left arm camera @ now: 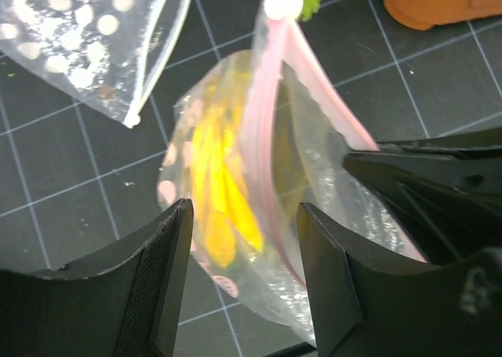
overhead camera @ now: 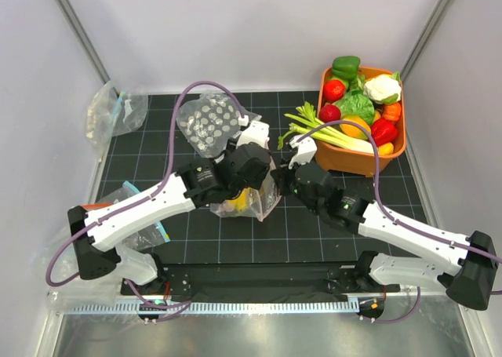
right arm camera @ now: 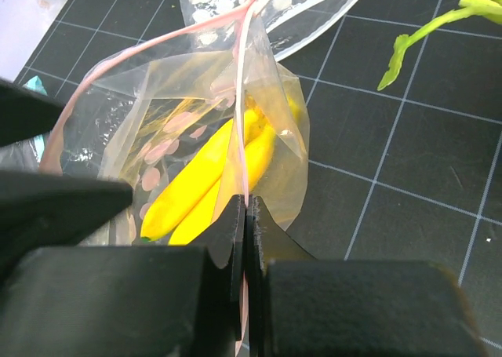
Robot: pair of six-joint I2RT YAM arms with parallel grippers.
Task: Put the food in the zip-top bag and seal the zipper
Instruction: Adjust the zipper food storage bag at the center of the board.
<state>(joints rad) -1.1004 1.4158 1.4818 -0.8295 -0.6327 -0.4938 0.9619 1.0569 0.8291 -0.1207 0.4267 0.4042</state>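
The zip-top bag (right arm camera: 157,98), clear with pale dots and a pink zipper (right arm camera: 239,114), stands on the mat with the yellow banana bunch (right arm camera: 208,180) inside. My right gripper (right arm camera: 245,216) is shut on the zipper strip partway along one side of the mouth. My left gripper (left arm camera: 247,286) is open, its fingers (left arm camera: 169,278) on either side of the other edge of the bag's open mouth with gaps on both sides. From above, both grippers meet at the bag (overhead camera: 263,200), left gripper (overhead camera: 252,186) and right gripper (overhead camera: 280,180). A small red fruit (overhead camera: 330,112) and green lettuce (overhead camera: 357,106) lie in the orange basket (overhead camera: 353,162).
A second dotted bag (overhead camera: 208,120) lies flat behind the left arm. Plain clear bags lie at the far left (overhead camera: 114,110) and near left (overhead camera: 129,196). Celery stalks (overhead camera: 314,125) hang over the basket's rim; cauliflower (overhead camera: 382,88) and peppers fill it.
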